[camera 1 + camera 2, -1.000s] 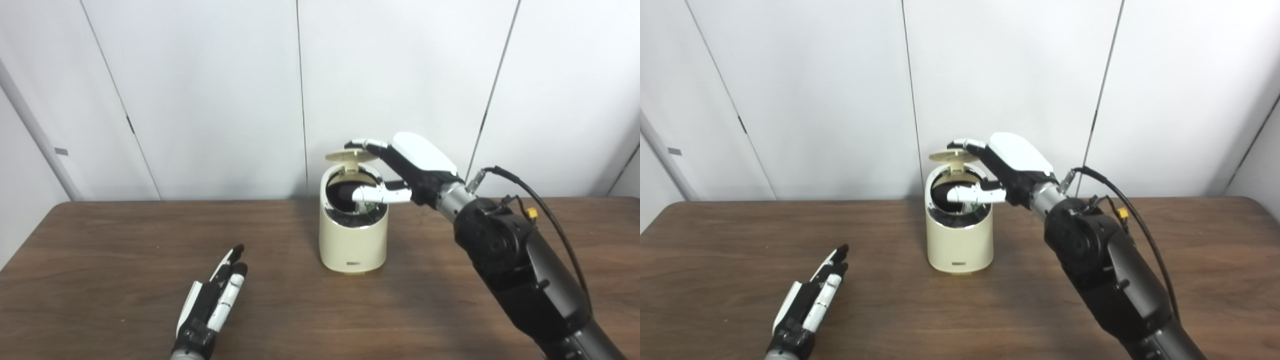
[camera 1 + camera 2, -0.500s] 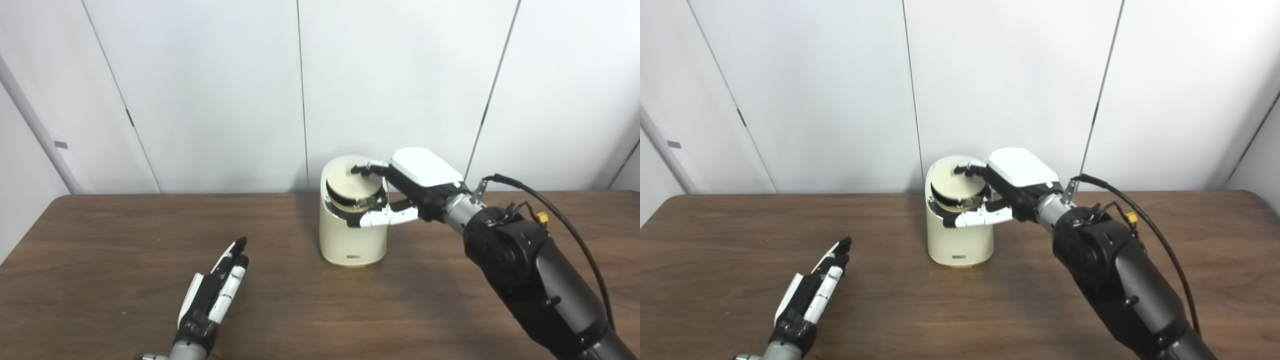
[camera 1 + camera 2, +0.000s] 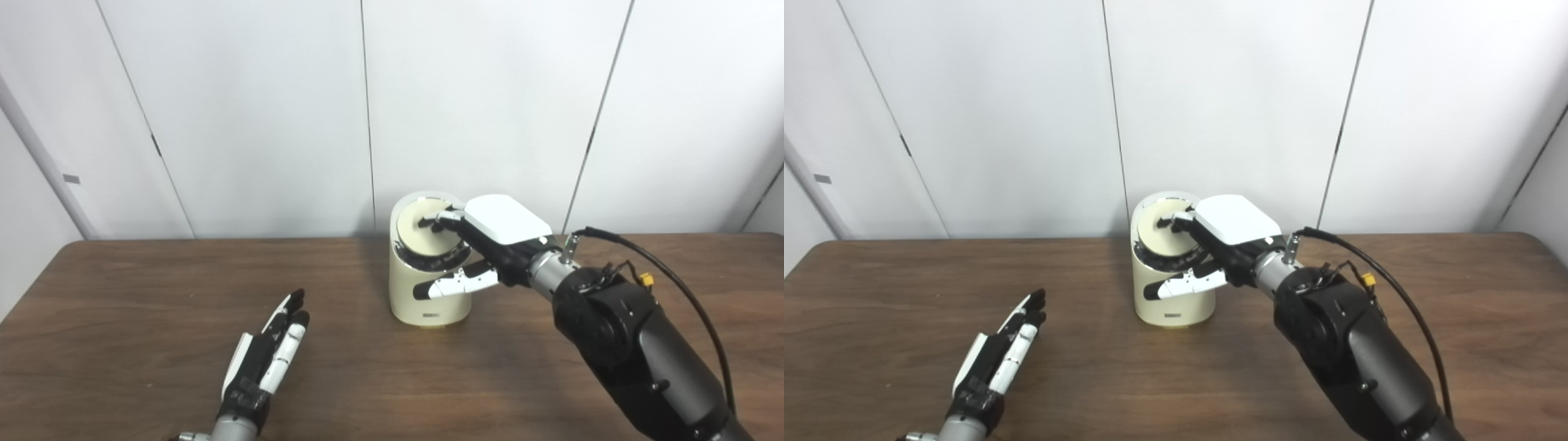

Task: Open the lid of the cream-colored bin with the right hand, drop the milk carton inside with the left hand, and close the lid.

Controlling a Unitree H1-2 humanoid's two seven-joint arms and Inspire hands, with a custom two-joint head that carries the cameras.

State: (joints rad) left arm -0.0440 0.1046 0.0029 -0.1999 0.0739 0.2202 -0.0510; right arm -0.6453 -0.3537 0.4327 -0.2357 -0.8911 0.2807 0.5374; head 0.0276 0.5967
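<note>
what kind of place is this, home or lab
Most likely a lab or test room, not a home. A bare wooden table stands against plain white wall panels, with only a cream-colored bin on it, and the right arm carries an exposed cable.

dark wood table (image 3: 122, 288), white panelled wall (image 3: 257, 110)

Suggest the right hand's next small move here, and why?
Probably lift the right hand up and back off the bin. The lid looks seated flat in the rim, with the fingers resting on top and the thumb beside the bin wall. No carton is visible, and the left hand is open and empty above the table.
</note>
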